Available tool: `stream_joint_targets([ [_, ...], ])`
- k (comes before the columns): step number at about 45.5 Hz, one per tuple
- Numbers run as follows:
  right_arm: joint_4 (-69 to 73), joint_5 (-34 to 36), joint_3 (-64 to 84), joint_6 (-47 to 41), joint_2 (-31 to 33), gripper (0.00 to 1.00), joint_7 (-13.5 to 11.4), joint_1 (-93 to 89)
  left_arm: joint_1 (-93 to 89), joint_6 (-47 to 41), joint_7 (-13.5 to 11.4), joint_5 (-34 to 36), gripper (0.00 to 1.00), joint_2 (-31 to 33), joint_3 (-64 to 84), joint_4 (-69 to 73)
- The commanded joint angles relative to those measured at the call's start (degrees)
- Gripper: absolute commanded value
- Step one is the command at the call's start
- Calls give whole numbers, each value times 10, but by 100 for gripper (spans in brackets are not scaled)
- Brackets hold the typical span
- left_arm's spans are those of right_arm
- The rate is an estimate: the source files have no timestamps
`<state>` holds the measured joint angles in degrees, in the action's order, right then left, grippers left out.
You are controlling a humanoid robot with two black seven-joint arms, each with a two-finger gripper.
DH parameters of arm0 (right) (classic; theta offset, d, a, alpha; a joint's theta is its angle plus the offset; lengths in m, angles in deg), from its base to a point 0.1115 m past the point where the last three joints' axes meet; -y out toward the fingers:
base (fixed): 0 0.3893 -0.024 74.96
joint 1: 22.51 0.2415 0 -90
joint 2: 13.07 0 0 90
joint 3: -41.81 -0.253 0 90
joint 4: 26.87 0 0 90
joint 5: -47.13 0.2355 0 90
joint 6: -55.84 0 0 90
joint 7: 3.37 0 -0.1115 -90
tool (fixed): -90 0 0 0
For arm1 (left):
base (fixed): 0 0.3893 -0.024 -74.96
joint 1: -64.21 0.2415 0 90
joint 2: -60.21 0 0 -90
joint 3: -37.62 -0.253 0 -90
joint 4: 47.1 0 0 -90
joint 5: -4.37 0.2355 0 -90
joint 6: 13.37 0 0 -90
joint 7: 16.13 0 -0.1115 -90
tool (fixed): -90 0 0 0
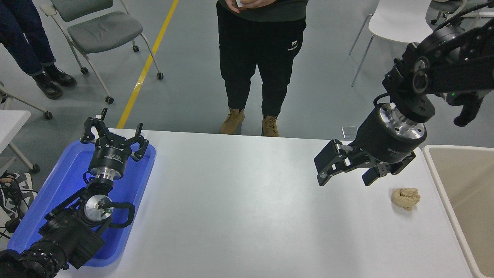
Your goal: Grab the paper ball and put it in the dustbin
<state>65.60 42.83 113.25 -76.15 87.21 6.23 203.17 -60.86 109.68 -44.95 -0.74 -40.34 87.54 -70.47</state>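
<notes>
The paper ball (405, 198), a small crumpled tan wad, lies on the white table near its right side. Just to its right stands the dustbin (440, 178), a beige container with a pale rounded rim, cut off by the picture's right edge. My right gripper (345, 173) hangs open above the table, up and to the left of the ball, with nothing between its fingers. My left gripper (112, 134) is parked open over the blue tray at the lower left.
A bright blue shallow tray (61, 181) sits at the table's left edge under the left arm. A person in black trousers and tan boots (262, 69) stands at the far side. Chairs and another person's legs are behind on the floor.
</notes>
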Motion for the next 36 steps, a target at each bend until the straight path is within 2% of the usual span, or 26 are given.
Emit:
stream_joint_targets([
  [1,0,-1,10,2,-4,100,-2,-2,0,0,0,0,100,0,0,0],
  [36,-11,-29,16,17,0,100,0,-38,1,0,0,0,100,0,0,0],
])
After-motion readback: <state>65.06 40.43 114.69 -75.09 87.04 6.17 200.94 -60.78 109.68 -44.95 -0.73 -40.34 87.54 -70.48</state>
